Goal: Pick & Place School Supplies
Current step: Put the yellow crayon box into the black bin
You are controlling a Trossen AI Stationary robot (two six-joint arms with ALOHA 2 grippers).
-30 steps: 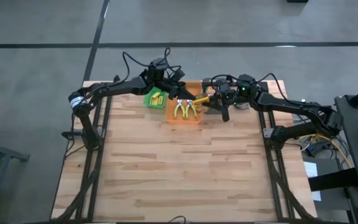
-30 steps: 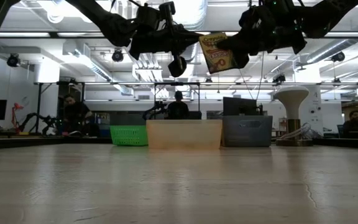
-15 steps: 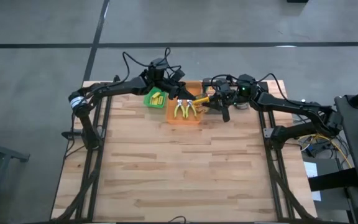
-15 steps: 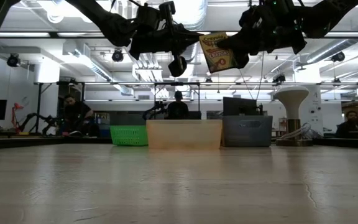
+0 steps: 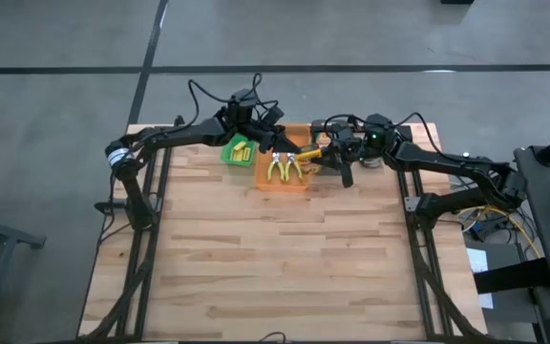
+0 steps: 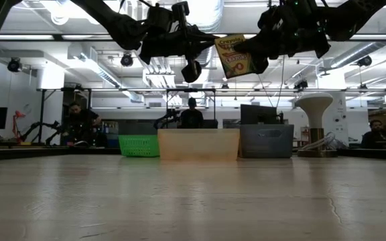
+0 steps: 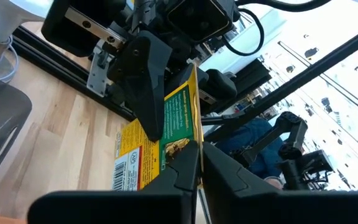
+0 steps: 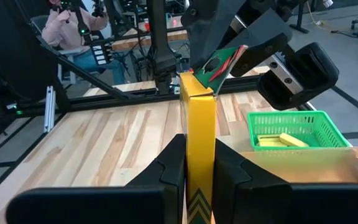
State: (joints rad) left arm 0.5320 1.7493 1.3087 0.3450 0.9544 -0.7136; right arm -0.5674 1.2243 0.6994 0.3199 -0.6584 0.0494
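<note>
1. High view: both dark arms meet over the far edge of the light wooden table (image 5: 275,258). The flat yellow-orange crayon box (image 5: 311,153) hangs between the left gripper (image 5: 282,143) and the right gripper (image 5: 325,153), above the orange tray (image 5: 283,182) holding two yellow-handled pliers (image 5: 281,168). A green basket (image 5: 229,151) with short yellow blocks (image 5: 241,149) sits just left of that tray. The near table is bare wood.
2. Low view: the crayon box (image 6: 233,56) hangs high, tilted, well above the green, orange and dark grey tray (image 6: 267,141) row. A white round stand (image 6: 315,120) is at the right.
3. Left wrist view: the left gripper (image 7: 199,160) is pinched closed on the box's green-edged top flap (image 7: 180,118).
4. Right wrist view: the right gripper (image 8: 199,163) clamps the box's narrow yellow side (image 8: 201,143); beyond it lie the green basket (image 8: 291,127) and a seated person (image 8: 73,28).
</note>
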